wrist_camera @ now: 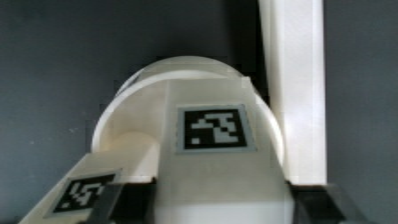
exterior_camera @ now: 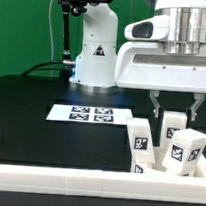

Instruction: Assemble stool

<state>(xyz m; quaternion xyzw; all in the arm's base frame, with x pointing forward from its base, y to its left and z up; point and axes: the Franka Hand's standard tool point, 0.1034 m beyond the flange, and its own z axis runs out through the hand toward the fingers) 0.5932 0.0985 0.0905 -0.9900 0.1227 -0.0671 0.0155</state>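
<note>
so gripper (exterior_camera: 175, 100) hung over legs (exterior_camera: 174, 147), fingers closed on one leg (wrist_camera: 210, 150).

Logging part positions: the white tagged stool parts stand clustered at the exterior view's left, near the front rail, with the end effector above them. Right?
Not quite. In the exterior view the tagged stool parts stand clustered at that view's right, not its left. They are near the front rail, with the end effector above them.

White legs (exterior_camera: 184, 150), black-white square tags; black table (exterior_camera: 30, 110).
</note>
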